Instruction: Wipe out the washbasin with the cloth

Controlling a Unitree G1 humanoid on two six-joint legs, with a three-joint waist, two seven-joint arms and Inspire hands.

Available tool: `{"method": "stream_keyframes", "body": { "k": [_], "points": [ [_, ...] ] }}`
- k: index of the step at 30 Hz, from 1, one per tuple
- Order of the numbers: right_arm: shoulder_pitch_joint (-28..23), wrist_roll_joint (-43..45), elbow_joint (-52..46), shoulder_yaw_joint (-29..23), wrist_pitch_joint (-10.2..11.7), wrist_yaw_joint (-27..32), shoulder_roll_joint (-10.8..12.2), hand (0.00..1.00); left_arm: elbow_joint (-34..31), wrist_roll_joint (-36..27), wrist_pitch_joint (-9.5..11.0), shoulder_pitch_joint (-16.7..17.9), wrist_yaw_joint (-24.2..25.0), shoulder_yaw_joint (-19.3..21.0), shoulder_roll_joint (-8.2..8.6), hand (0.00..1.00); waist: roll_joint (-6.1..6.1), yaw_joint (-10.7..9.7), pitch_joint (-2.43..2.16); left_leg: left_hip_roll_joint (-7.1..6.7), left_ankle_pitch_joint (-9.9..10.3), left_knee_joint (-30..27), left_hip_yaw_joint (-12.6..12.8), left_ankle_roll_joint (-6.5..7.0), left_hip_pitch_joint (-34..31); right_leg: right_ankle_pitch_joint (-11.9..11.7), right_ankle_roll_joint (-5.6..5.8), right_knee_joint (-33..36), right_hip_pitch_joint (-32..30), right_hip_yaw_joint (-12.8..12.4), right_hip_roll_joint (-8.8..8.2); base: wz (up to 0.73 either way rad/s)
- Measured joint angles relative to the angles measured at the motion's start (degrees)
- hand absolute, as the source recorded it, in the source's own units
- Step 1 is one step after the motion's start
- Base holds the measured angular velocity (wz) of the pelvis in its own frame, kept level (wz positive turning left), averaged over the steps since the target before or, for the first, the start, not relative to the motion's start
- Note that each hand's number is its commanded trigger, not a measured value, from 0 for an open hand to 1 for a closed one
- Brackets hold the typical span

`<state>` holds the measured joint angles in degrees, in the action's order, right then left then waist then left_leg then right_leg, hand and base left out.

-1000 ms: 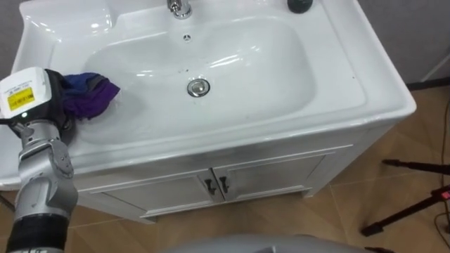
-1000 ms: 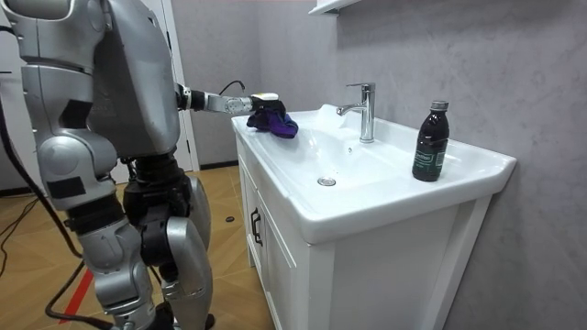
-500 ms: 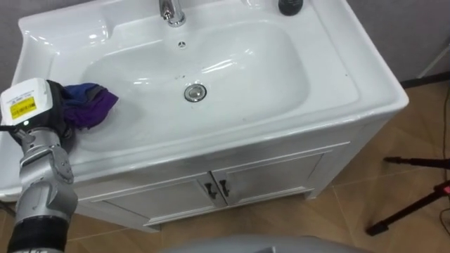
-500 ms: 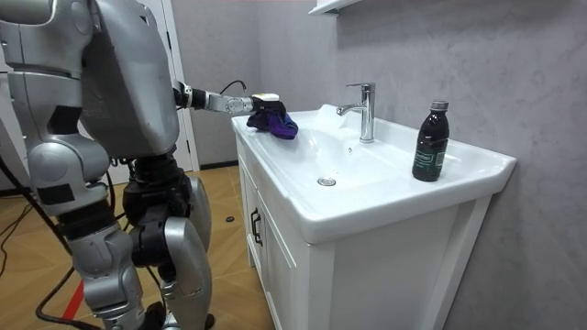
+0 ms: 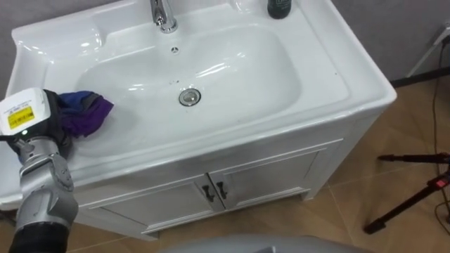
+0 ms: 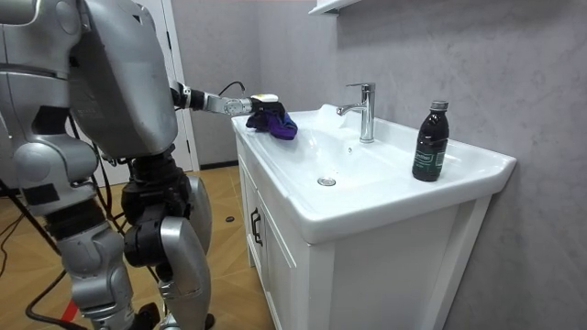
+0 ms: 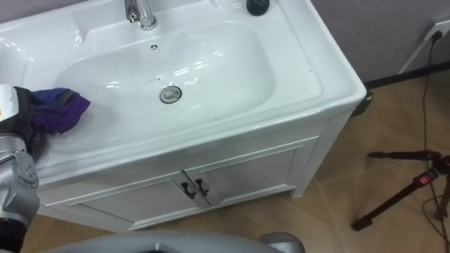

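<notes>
step: wipe basin [image 5: 239,70] | left hand [image 5: 27,112] on bunched purple cloth [image 5: 86,112], at bowl's left slope beside rim | fingers: hidden beneath hand and cloth, cannot tell | advice: press cloth flat, sweep overlapping strokes toward drain [image 5: 188,97], skirt faucet [image 5: 163,14]

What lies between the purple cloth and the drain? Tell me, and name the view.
Nothing lies there. Between the purple cloth and the drain runs only bare white slope of the basin, as the left eye view shows.
</notes>
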<state>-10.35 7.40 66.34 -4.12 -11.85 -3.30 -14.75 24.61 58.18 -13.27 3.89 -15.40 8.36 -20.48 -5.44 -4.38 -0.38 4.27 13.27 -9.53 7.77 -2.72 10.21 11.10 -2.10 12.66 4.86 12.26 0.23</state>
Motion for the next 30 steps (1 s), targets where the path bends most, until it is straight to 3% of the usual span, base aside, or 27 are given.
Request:
{"method": "stream_keyframes", "body": {
  "k": [5, 10, 11, 12, 13, 14, 17, 26, 30],
  "points": [
    [-0.3, 0.0, -0.1, -0.5, -0.3, 0.0, 0.0, 0.00, 1.3, -0.1, -0.1, -0.3, -0.7, 0.6, 0.76, 1.00, -0.32, 0.1, -0.40, 0.00, 0.0, 0.0, 0.3, 0.00, 0.4, 0.0, 0.00, 0.1, 0.2, -0.6, 0.04, -0.04],
    [-0.4, -0.2, -0.7, -0.6, -0.3, 0.1, 0.0, 0.00, 2.5, -0.8, -0.1, -1.0, -1.1, 0.6, 1.02, 0.98, -0.32, 0.1, -0.42, -0.02, 0.0, 0.0, 0.3, 0.00, 0.5, 0.0, 0.00, 0.0, 0.1, -0.8, 0.03, 0.00],
    [-0.4, -0.3, -0.7, -0.6, -0.2, 0.1, 0.0, 0.00, 2.9, -1.5, -0.1, -1.2, -1.4, 0.6, 1.04, 0.81, -0.31, 0.1, -0.41, -0.02, 0.0, 0.0, 0.3, 0.00, 0.6, 0.0, 0.00, 0.0, 0.1, -0.8, 0.03, 0.00],
    [-0.4, -0.4, -0.7, -0.6, -0.2, 0.1, 0.0, 0.00, 4.0, -2.6, -0.1, -1.3, -2.0, 0.7, 1.15, 0.71, -0.31, 0.2, -0.40, -0.02, 0.0, 0.1, 0.3, 0.00, 0.7, 0.0, 0.00, 0.0, 0.1, -0.9, 0.00, 0.00],
    [-0.4, -0.4, -0.7, -0.6, -0.3, 0.1, 0.0, 0.00, 4.9, -4.0, -0.1, -1.8, -2.4, 1.1, 1.59, 0.49, -0.30, 0.2, -0.41, -0.02, 0.0, 0.1, 0.3, 0.00, 0.9, 0.0, 0.02, 0.0, 0.1, -0.9, -0.08, 0.00],
    [-0.3, -0.3, -0.7, -0.7, -0.3, 0.1, 0.1, 0.00, 5.1, -6.4, 0.0, -1.8, -2.9, 1.9, 1.95, 0.00, -0.30, 0.2, -0.41, 0.00, 0.0, 0.0, 0.3, 0.00, 1.0, 0.1, 0.02, 0.0, 0.1, -1.0, -0.14, 0.00],
    [-0.3, -0.3, -0.7, -1.6, -0.4, 0.1, 0.5, 0.00, 5.1, -10.9, 0.3, -1.8, -3.1, 3.2, 2.20, 0.00, -0.25, 0.2, -0.44, 0.05, 0.0, 0.0, 0.2, 0.00, 1.0, 0.1, 0.00, 0.0, 0.1, -1.0, -0.17, 0.00],
    [-0.4, -0.3, 0.0, -1.6, -1.9, 0.0, 1.1, 0.00, 6.6, -16.2, 1.3, -1.6, -4.6, 4.7, 4.29, 0.00, -0.05, 0.7, -0.51, 0.01, 0.0, 0.4, 0.2, 0.00, 2.5, 0.1, 0.03, 0.0, 1.4, -1.0, -0.23, 0.00],
    [-1.3, -0.2, 0.5, -1.5, -2.1, 0.0, 1.2, 0.00, 8.3, -18.5, 3.9, -1.6, -5.9, 4.5, 4.38, 0.00, 0.24, 1.4, -0.67, -0.05, 0.0, 0.3, 0.1, 0.01, 2.7, 0.5, 0.17, 0.2, 1.7, -1.0, -0.31, 0.04]
  ]
}}
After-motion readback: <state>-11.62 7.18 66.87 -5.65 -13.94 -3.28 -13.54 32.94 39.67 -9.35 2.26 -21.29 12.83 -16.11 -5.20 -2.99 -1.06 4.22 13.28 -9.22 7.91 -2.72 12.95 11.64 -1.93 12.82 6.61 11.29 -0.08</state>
